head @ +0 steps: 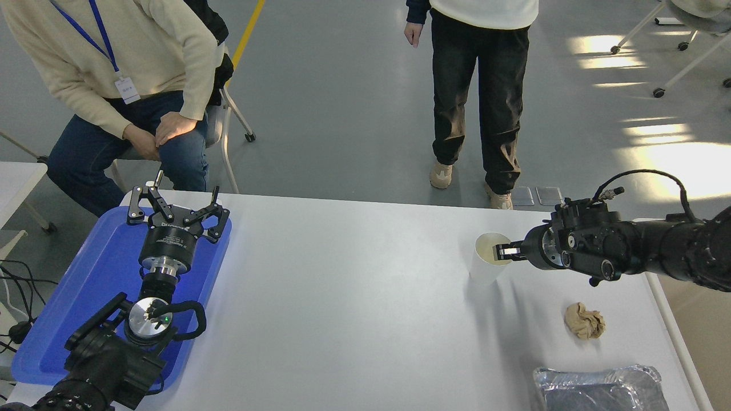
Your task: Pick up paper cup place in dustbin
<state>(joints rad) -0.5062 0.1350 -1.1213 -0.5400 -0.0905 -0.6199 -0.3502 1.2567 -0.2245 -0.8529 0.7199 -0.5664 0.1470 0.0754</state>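
Note:
The white paper cup (484,268) stands upright on the white table (354,297), at the far right. My right gripper (502,252) reaches in level from the right edge, its tip at the right side of the cup's rim, over the cream inside. Its dark side profile does not show whether it is open or shut. The dustbin (703,348) shows only as a beige area beyond the table's right edge, below my right arm. My left gripper (174,206) is parked open over the blue tray (68,308) at the lower left.
A crumpled tan paper ball (584,321) lies in front of the cup. A foil tray (599,388) sits at the bottom right. One person sits at the far left (114,74). Another stands behind the table (474,97).

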